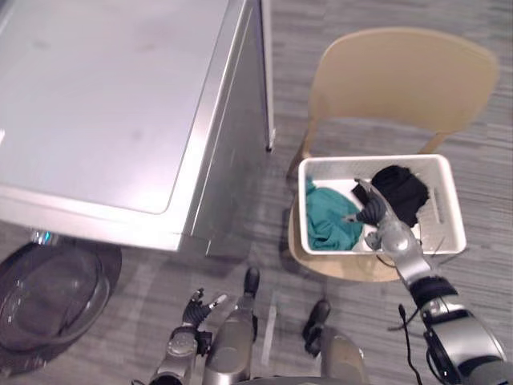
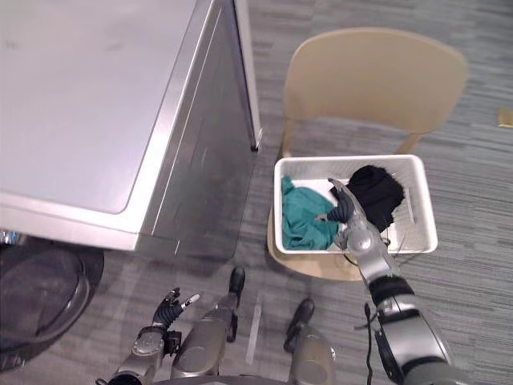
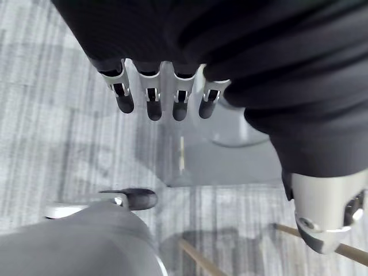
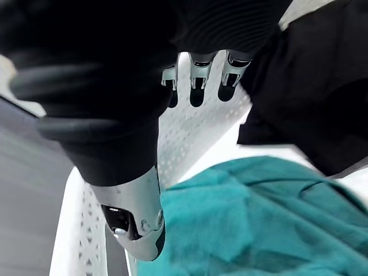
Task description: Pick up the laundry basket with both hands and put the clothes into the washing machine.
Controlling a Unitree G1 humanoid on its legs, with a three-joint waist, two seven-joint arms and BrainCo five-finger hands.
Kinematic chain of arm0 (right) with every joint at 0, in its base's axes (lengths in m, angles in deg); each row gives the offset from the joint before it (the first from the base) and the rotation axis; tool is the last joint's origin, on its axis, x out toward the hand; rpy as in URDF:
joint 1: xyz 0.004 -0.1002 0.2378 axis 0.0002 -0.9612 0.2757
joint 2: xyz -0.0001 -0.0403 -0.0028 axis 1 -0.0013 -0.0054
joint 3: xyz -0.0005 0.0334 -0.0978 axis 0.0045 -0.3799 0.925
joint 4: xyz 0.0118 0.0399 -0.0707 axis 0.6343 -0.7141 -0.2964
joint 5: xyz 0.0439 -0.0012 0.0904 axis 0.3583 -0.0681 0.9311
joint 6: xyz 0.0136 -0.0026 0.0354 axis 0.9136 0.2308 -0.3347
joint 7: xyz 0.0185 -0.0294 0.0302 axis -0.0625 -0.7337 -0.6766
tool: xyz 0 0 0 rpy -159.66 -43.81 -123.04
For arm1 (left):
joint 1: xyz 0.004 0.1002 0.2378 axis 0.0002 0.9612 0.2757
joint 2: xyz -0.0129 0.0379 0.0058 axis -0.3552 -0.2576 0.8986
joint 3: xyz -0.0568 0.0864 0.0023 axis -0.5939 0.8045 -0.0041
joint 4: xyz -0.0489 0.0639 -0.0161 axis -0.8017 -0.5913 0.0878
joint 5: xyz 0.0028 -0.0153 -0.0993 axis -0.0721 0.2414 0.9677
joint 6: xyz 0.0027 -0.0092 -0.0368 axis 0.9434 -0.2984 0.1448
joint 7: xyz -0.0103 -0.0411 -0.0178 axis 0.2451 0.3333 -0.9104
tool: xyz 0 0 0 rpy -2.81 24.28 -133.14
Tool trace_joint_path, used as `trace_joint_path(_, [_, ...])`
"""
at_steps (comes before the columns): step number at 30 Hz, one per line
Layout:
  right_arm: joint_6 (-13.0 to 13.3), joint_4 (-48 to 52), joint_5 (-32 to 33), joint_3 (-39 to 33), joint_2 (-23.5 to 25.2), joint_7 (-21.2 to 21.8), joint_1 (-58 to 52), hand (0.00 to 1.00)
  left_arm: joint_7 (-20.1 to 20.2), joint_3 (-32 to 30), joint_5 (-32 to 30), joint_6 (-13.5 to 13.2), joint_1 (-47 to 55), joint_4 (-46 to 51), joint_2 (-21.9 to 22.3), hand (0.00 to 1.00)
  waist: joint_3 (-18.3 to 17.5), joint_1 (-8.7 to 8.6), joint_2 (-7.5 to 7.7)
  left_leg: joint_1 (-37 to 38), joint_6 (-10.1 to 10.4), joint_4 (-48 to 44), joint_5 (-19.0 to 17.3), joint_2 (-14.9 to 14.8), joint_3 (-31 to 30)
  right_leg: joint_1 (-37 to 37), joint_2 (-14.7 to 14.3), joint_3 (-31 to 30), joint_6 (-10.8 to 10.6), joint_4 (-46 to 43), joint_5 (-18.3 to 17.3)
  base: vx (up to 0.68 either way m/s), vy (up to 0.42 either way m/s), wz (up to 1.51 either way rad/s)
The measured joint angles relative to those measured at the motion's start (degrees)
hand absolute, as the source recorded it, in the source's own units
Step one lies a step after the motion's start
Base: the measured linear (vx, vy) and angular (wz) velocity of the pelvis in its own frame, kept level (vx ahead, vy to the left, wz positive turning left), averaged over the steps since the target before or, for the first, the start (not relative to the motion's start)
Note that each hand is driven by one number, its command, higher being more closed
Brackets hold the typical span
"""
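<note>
A white laundry basket (image 1: 377, 160) rests on the seat of a beige chair (image 1: 401, 76). Inside it a teal garment (image 1: 327, 218) lies at the left and a black garment (image 1: 405, 191) at the right. My right hand (image 1: 377, 222) is down in the middle of the basket, open, fingers straight and holding nothing. The right wrist view has its fingers (image 4: 195, 87) in front of the perforated basket side wall, between the teal garment (image 4: 247, 218) and the black garment (image 4: 310, 109). My left hand (image 1: 195, 310) hangs low over the floor, open and empty, far from the basket.
The grey washing machine (image 1: 96, 104) stands at the left, its top facing me. Its round door (image 1: 48, 297) hangs open at the lower left. Grey striped carpet (image 1: 361, 16) lies between the machine and the chair.
</note>
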State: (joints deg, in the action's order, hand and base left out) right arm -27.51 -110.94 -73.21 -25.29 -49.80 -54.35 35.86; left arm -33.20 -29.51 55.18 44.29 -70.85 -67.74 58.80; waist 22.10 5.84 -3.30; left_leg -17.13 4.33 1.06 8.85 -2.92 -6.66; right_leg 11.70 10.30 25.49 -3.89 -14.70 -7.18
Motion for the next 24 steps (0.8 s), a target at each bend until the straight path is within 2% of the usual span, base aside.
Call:
trace_joint_path(2, [-0.1, -2.6, 0.0, 1.5, -0.6, 0.0, 4.4, 0.0, -0.1, 0.0, 0.7, 0.0, -0.2, 0.2, -0.3, 0.0, 1.8, 0.39, -0.12, -2.0, -0.1, 0.4, 1.4, 0.2, -0.8, 2.9, 0.9, 0.3, 0.4, -2.8, -0.7, -0.08, -0.023, 0.22])
trace_joint_path(3, [-0.1, -5.2, 0.0, 2.5, -1.5, 0.0, 6.8, 0.0, -0.2, 0.1, 0.7, 0.1, -1.0, 0.1, -0.3, 0.0, 2.4, 1.53, -0.28, -3.9, 0.2, 0.4, 2.1, 0.3, -1.2, 5.5, 1.5, 0.4, 0.6, -4.8, -1.0, -0.06, -0.012, 0.13])
trace_joint_path(8, [-1.3, -13.1, -0.2, 5.9, -1.9, -0.1, 12.1, 0.0, -1.4, 0.4, 1.6, -0.5, -5.1, -0.3, 0.2, 0.0, 3.3, 2.86, -0.96, -8.4, 0.5, 0.3, 3.4, 1.6, -2.9, 11.8, 3.8, 0.7, 0.9, -10.6, -3.4, -0.05, -0.035, 0.15])
trace_joint_path(9, [-1.5, -14.1, -0.8, 6.4, -2.0, -0.2, 13.2, 1.0, -1.6, 0.5, 2.3, -0.9, -6.2, -0.4, 0.5, 0.0, 3.4, 2.88, -1.2, -9.5, 0.4, 0.3, 3.4, 2.0, -3.3, 13.2, 4.1, 0.7, 0.9, -11.9, -4.2, -0.08, -0.053, 0.16])
trace_joint_path(15, [-3.5, -14.9, -2.7, 6.6, -2.3, -3.0, 18.4, 1.0, -3.2, 0.3, 3.3, -1.1, -9.6, -0.3, 2.4, 0.0, 3.5, 2.92, -1.31, -11.4, 1.3, 2.1, 5.0, 2.9, -3.3, 18.4, 6.9, -0.3, 1.4, -18.2, -7.7, -0.06, -0.076, 0.09])
trace_joint_path(21, [-4.3, -14.2, 0.2, 5.3, -1.4, -4.0, 18.5, 1.0, -3.9, 0.2, 4.7, -1.1, -9.9, 0.2, 5.3, 0.0, 3.6, 2.69, -1.27, -9.9, 1.6, 4.2, 6.9, 2.1, -2.9, 18.6, 6.6, -0.4, 1.5, -19.3, -8.3, -0.01, -0.099, -0.01])
trace_joint_path(24, [-4.9, -10.3, 2.9, -0.1, -0.9, -4.2, 17.9, 1.0, -4.3, 0.2, 4.7, -1.1, -9.9, 0.4, 5.4, 0.0, 3.6, 2.04, -1.18, -8.4, 1.6, 4.2, 6.9, 1.5, -2.7, 16.9, 5.7, -0.7, 2.1, -17.9, -7.5, 0.01, -0.074, -0.13])
